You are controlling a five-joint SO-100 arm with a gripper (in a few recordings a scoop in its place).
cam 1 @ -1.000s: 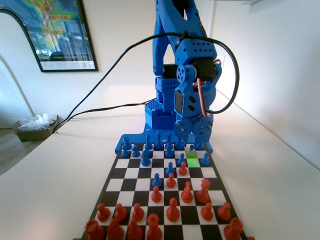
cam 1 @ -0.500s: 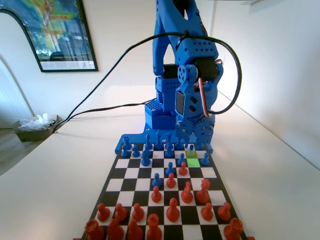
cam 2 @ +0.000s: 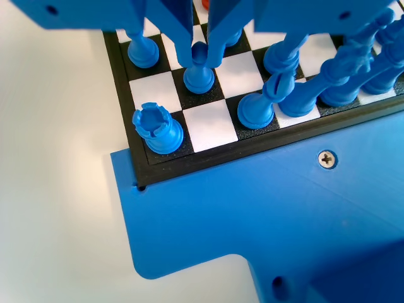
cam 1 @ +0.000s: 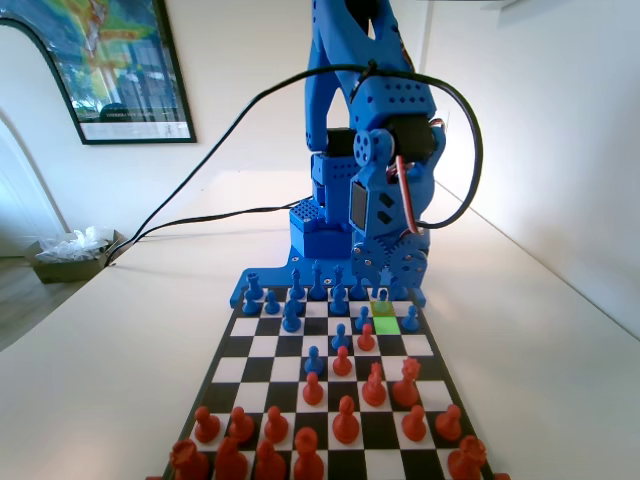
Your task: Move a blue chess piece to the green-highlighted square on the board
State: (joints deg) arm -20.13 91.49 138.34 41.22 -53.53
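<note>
Straddling the blue pawn at its round head, the gripper looks clenched on it; light, rigid, slippery plastic, best pinched at the neck.

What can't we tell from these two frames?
- Grip: wrist view, the gripper jaws flank the blue chess piece's head; contact unclear.
- Same pawn in fixed view: visible between the gripper jaws, contact unclear.
- The green-highlighted square: far edge hidden by the arm in the fixed view.
- The board: near rows cut off by the bottom edge of the fixed view.
</note>
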